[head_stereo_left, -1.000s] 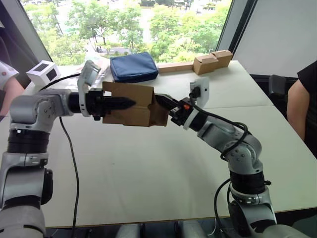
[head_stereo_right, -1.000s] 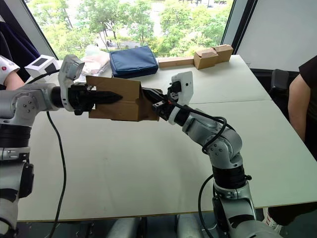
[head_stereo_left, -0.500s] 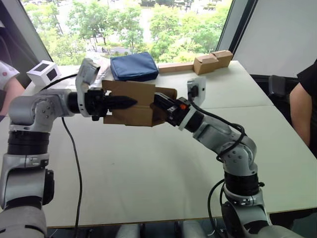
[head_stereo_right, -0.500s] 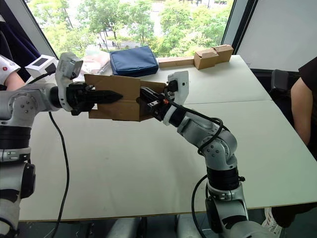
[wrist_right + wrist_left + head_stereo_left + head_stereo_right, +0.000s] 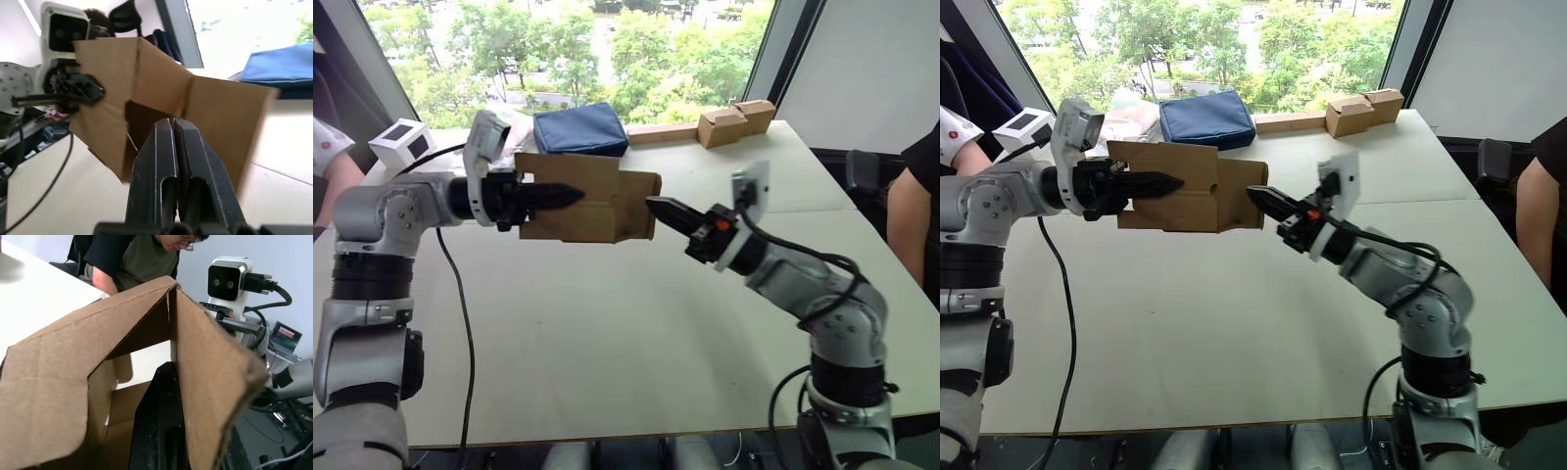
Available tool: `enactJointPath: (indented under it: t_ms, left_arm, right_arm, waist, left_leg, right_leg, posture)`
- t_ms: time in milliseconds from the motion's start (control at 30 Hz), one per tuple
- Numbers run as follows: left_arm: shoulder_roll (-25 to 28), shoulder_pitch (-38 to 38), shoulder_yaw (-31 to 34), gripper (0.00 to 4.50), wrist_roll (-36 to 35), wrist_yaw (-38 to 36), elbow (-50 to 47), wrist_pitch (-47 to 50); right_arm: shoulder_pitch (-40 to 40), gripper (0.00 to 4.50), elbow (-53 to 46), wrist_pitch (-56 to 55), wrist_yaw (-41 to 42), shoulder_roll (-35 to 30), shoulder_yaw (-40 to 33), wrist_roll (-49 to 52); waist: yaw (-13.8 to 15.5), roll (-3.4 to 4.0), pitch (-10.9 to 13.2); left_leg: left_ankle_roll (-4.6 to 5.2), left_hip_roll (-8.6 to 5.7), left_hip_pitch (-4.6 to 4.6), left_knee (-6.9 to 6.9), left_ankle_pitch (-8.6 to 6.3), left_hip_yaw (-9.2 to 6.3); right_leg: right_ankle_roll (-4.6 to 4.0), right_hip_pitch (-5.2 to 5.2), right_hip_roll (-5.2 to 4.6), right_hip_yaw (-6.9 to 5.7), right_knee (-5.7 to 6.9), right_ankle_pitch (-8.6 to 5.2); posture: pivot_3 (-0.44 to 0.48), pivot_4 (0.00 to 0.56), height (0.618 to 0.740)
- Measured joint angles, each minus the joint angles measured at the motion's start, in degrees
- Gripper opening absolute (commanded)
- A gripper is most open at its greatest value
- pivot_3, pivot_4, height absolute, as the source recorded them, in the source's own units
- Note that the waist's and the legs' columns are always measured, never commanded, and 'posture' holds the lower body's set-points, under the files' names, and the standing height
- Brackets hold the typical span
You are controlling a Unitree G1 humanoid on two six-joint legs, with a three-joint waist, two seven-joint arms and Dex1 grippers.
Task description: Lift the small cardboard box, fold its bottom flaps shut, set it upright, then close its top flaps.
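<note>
Left gripper: pinching one wall of the small cardboard box, holding it above the surface.
Right gripper: fingers pressed together, tips just beside the box's end, not gripping it.
Bottom flaps: at the end facing the right gripper, partly open.

White table; far edge: blue pouch, joined tan boxes, white cube box.
</note>
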Motion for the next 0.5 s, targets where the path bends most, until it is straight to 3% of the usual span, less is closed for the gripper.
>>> enactJointPath:
  t_ms: [167, 500]
  left_arm:
    - [-0.8, -0.2, 0.2, 0.0, 0.0, 0.6, 0.2, -0.1]
    - [-3.0, -1.3, 0.4, 0.0, -0.6, 2.1, 0.0, 0.0]
  right_arm:
    - [4.8, 0.07, -2.3, 2.3, 1.8, -4.2, 0.7, 2.0]
    - [4.0, 0.07, -2.1, -1.4, 2.2, -0.1, 10.7, -6.0]
  waist:
    - [-0.4, 0.0, 0.0]
    - [0.0, -0.01, 0.0]
  left_leg:
    - [0.01, 0.07, 0.03, -0.01, 0.0, 0.02]
    - [0.0, 0.04, 0.0, 0.08, 0.0, 0.01]
  right_leg:
    - [0.0, -0.03, 0.05, 0.03, -0.01, -0.02]
    - [-0.01, -0.01, 0.05, 0.03, 0.02, -0.03]
  posture:
    - [0.0, 0.15, 0.74]
    - [0.0, 0.15, 0.74]
